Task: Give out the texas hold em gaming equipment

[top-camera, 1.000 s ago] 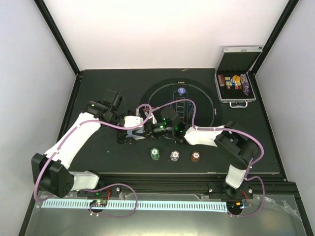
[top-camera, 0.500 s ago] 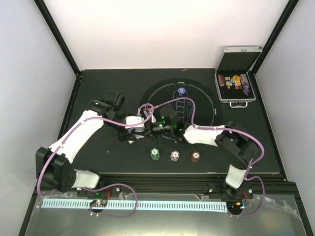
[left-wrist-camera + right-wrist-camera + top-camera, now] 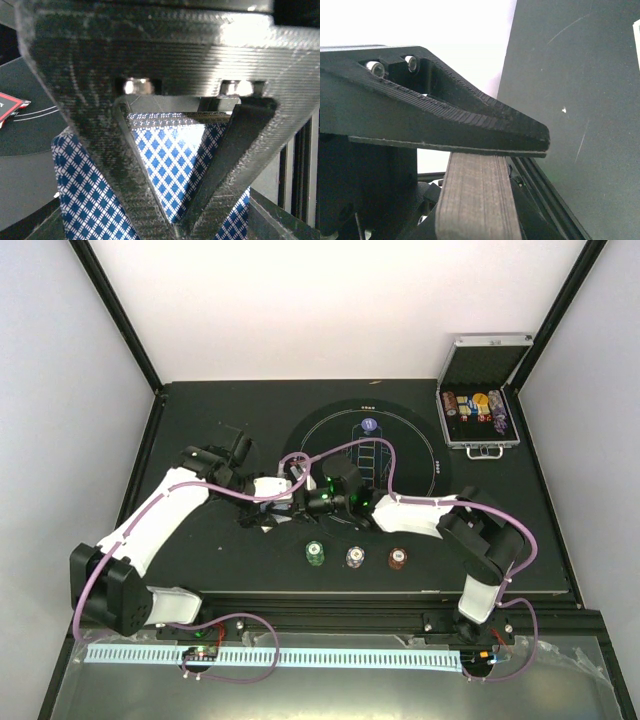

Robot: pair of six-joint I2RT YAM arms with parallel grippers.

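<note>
The right gripper (image 3: pixel 303 506) clamps one deck of playing cards (image 3: pixel 475 195) between its fingers. The left gripper (image 3: pixel 175 226) is against the deck's blue-and-white diamond backs. Whether it pinches any of the cards cannot be told. On the near side of both sets of fingers stand one green chip stack (image 3: pixel 316 554), one purple-white chip stack (image 3: pixel 354 557) and one red-brown chip stack (image 3: pixel 398 558). One red triangular marker (image 3: pixel 9 106) lies left of the left fingers, its white lettering unreadable.

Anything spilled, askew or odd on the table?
Nothing stands out. The three chip stacks stand upright in a row, the silver case sits open at the far right, and the held card deck looks squared.
</note>
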